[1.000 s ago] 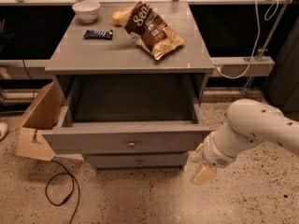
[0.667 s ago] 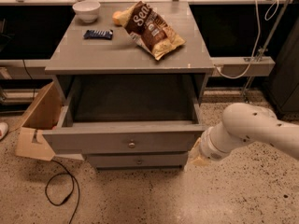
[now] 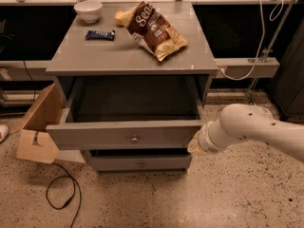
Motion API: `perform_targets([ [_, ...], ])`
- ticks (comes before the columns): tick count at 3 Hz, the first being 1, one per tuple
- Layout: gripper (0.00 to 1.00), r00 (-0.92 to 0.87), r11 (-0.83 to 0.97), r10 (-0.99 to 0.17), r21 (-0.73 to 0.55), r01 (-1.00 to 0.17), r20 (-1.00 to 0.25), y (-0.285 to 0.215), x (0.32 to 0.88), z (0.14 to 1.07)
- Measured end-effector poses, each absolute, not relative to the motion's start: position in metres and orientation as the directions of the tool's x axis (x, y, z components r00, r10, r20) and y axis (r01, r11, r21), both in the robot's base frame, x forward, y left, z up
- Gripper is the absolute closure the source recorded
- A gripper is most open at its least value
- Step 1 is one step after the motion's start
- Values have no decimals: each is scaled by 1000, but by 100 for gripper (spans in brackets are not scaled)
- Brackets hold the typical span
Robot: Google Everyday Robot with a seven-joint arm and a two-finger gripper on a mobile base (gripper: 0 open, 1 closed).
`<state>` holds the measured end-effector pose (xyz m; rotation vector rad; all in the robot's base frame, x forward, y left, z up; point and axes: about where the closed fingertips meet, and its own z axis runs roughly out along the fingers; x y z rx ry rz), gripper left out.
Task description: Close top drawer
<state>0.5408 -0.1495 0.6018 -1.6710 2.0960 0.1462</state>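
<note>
The top drawer [image 3: 95, 136] of the grey cabinet is pulled out towards me. Its plain front carries a small round metal knob [image 3: 134, 139], and its inside [image 3: 133, 99] is dark and looks empty. My gripper [image 3: 194, 145] sits at the end of the white arm [image 3: 251, 127] that reaches in from the right. It is at the right end of the drawer front, close to or touching its corner. A lower grey drawer [image 3: 114, 163] with the same knob shows beneath, slightly out.
On the cabinet top [image 3: 95, 56] lie a white bowl [image 3: 88, 9], a blue bar [image 3: 100, 34] and a chip bag [image 3: 154, 30]. A cardboard box [image 3: 40, 125] leans at the left. A black cable [image 3: 61, 194] loops on the floor. A white cable [image 3: 242, 72] hangs at the right.
My arm has moved forward and to the left, bringing the gripper from in front of the drawer's right side to the right end of its front. The drawer looks pushed in a little.
</note>
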Motion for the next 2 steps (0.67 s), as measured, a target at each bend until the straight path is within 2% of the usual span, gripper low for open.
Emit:
perform_targets([
  [2, 100, -107, 226, -895, -234, -946, -433, -146, 551, 609],
])
